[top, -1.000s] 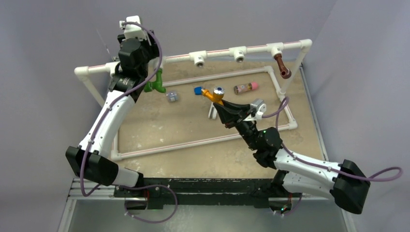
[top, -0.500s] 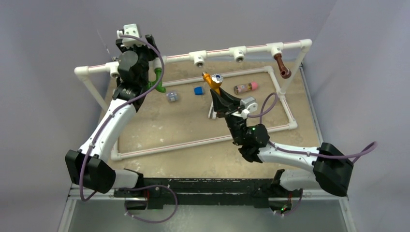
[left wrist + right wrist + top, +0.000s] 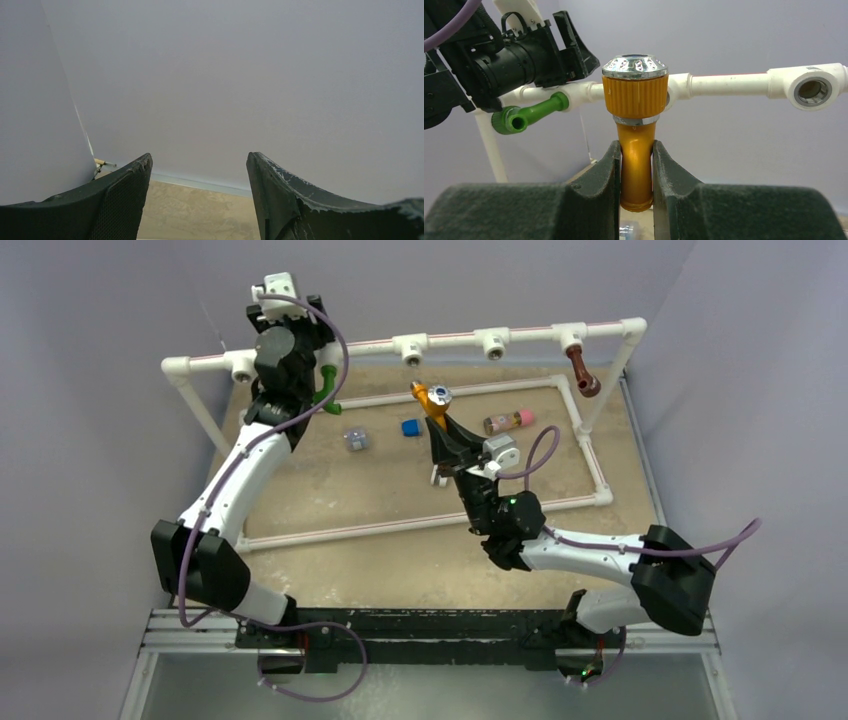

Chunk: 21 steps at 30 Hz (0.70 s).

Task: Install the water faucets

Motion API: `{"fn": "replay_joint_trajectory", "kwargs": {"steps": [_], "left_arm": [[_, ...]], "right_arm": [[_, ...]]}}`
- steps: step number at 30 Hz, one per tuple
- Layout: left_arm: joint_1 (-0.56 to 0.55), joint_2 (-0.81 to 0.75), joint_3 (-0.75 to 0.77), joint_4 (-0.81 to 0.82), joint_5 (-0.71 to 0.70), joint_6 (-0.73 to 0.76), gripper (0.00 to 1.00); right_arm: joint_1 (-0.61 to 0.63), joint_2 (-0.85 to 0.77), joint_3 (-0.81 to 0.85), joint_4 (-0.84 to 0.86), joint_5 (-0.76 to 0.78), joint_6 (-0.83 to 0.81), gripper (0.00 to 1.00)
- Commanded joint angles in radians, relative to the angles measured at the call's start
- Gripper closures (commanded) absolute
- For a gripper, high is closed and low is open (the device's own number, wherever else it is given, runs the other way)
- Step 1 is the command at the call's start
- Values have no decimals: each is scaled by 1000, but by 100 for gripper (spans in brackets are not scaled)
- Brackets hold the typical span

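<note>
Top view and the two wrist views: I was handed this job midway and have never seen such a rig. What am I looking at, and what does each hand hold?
These are two robot arms bolted at the near edge of a table. The top view looks down from above and behind them. Each wrist view sits just behind one hand, with its two fingers at the bottom of the picture.

The right hand is shut on the orange tap, held upright in front of the white pipe rail. The left hand is open and empty, up beside the green tap, which joins the rail. A brown tap hangs near the rail's right end.

On the table lie a blue block, a small grey piece and a pink-and-brown cylinder.
</note>
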Motion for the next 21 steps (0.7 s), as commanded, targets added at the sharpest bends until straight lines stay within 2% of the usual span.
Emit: {"fn": "replay_joint_trajectory", "kwargs": {"steps": [1,10,15,21], "left_arm": [[0,101,-4,-233,31,18,31],[0,74,137,-261,60,76,30],[1,101,176,-210,20,164,29],[4,161,236,-193,8,191,28]], "right_arm": [[9,-8,30,92,25,-18,100],[9,-6,11,108,11,-7,100],[8,-12,-4,109,5,9,100],[9,-35,-18,101,2,10,100]]}}
